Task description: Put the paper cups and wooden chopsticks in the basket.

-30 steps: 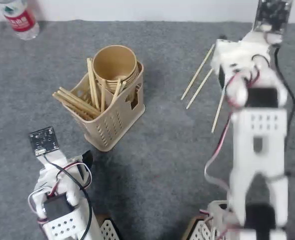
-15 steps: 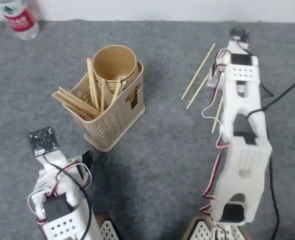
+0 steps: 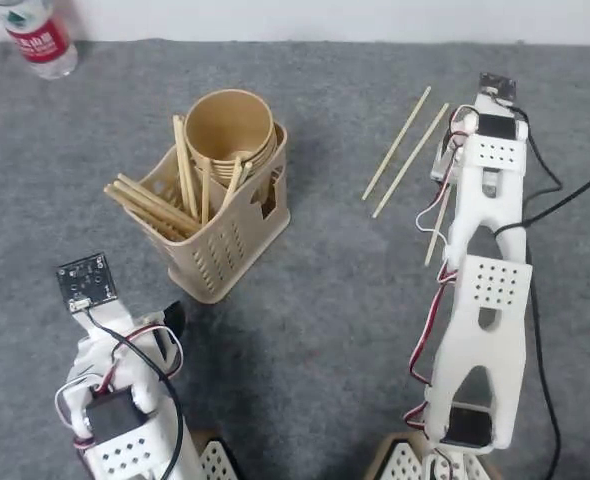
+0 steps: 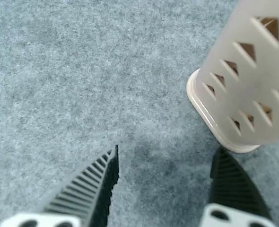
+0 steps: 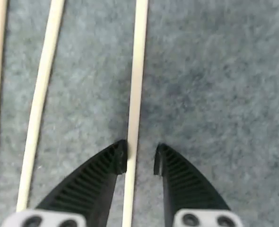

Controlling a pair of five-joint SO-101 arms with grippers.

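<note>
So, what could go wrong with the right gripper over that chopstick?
The chopstick lies off-centre in the open right gripper, near one side, so it may roll away or tilt on closing. The basket is crowded with cups and leaning chopsticks, so another may catch or fall out.

Over the last second your right arm (image 3: pixel 487 300) drops from its raised, bent pose and stretches out flat over the mat (image 3: pixel 325 300). The right gripper (image 5: pixel 140 158) now sits low over one loose chopstick (image 5: pixel 138 71), uncovering the neighbouring chopstick (image 3: pixel 411 160).
</note>
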